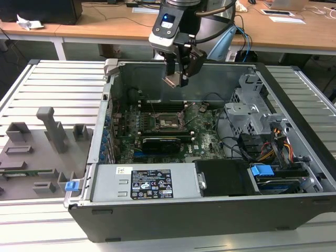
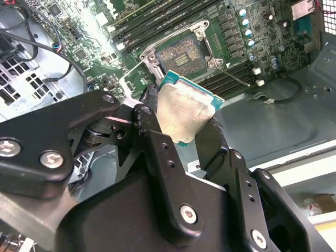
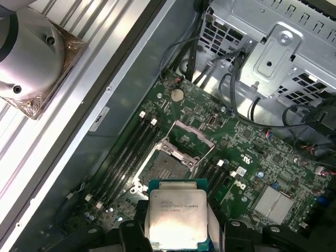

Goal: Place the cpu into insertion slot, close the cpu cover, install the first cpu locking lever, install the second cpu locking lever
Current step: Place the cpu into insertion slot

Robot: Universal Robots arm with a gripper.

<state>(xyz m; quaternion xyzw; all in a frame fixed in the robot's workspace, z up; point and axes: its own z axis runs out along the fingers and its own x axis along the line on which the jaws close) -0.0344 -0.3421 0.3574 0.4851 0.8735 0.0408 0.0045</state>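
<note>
The cpu (image 2: 184, 113), a flat square chip with a silver-grey top and a green edge, is clamped between the black fingers (image 2: 149, 102) of my gripper (image 2: 182, 115), which is shut on it. In the exterior view the gripper (image 1: 176, 79) hangs with the cpu (image 1: 172, 81) above the open computer case, well over the motherboard. The insertion slot (image 3: 161, 167) lies bare just beyond the cpu (image 3: 176, 218), and its dark pin field (image 2: 181, 55) is uncovered. The cpu cover (image 3: 192, 137) stands tilted up at the slot's far side. A thin locking lever (image 2: 233, 77) sticks out beside the slot.
Long black memory slots (image 3: 123, 155) flank the socket. A black card (image 1: 160, 143) lies near it, and the grey power supply (image 1: 142, 184) fills the case front. A metal drive cage (image 1: 252, 110) and cables (image 1: 275, 147) crowd the exterior view's right. A grey fixture tray (image 1: 37, 152) sits outside on the left.
</note>
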